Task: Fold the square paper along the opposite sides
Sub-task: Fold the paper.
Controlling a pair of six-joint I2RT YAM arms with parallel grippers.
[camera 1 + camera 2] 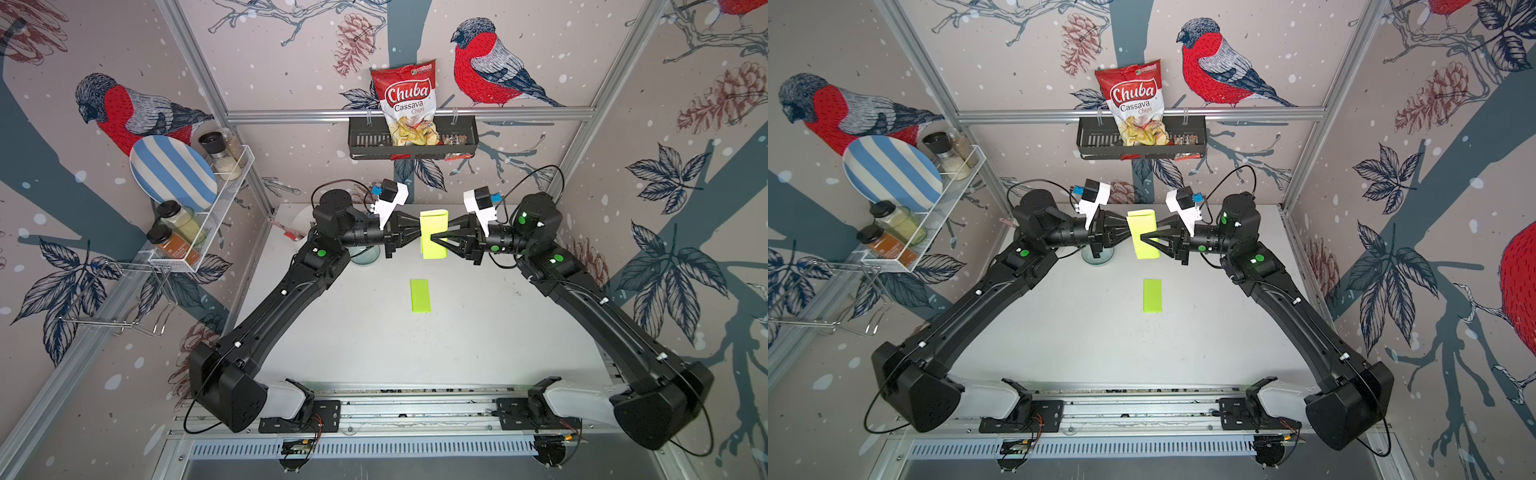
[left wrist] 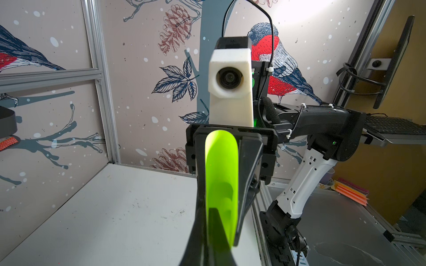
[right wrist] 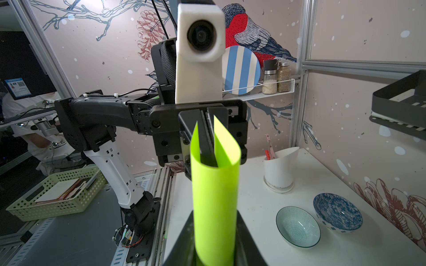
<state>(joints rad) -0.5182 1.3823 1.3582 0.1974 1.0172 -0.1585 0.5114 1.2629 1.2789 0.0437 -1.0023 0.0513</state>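
Left hand (image 1: 417,237) pinched shut on the open-edge end of the square paper (image 1: 434,222), curled in an uncreased loop aloft well short of the far edge of the counter (image 1: 374,340), right hand (image 1: 437,239) loosely parted astride the bend: liable to spring flat or crease askew, free edges standing apart.
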